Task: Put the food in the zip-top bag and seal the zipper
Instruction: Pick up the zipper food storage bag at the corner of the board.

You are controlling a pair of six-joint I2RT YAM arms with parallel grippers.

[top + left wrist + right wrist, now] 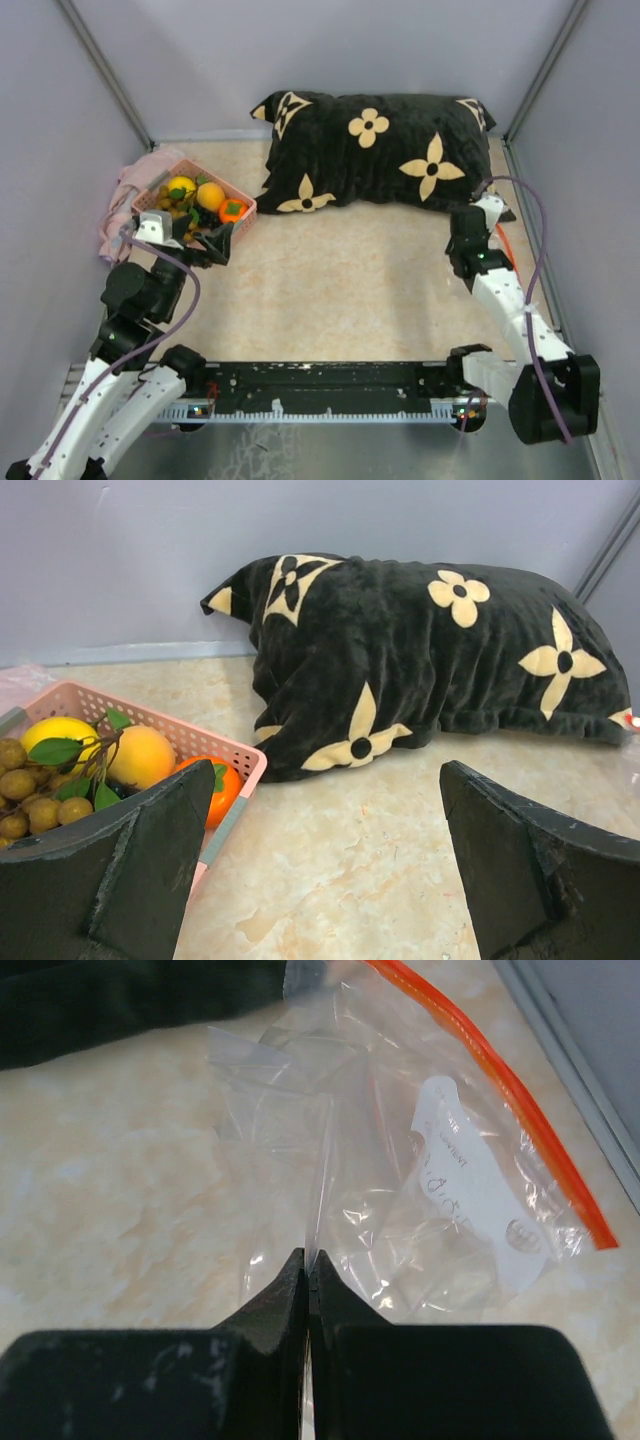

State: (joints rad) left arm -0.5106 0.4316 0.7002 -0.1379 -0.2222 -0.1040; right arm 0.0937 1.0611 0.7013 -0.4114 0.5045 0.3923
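The food lies in a pink basket [243, 203] at the left: a yellow ball [60, 732], an orange ball [143, 755], an orange persimmon-like fruit [222, 785], tan-brown balls [30, 805] and green leaves. My left gripper [326, 780] is open and empty, high over the table just right of the basket; it also shows in the top view [205, 245]. My right gripper [308, 1258] is shut on a fold of the clear zip-top bag [400, 1160], which hangs crumpled over the table. Its red-orange zipper [500, 1080] runs along the far right edge.
A black pillow with tan flowers [380, 150] lies across the back of the table. A pink cloth [125, 190] lies behind the basket by the left wall. A wall rail [570, 1050] runs close to the bag's right side.
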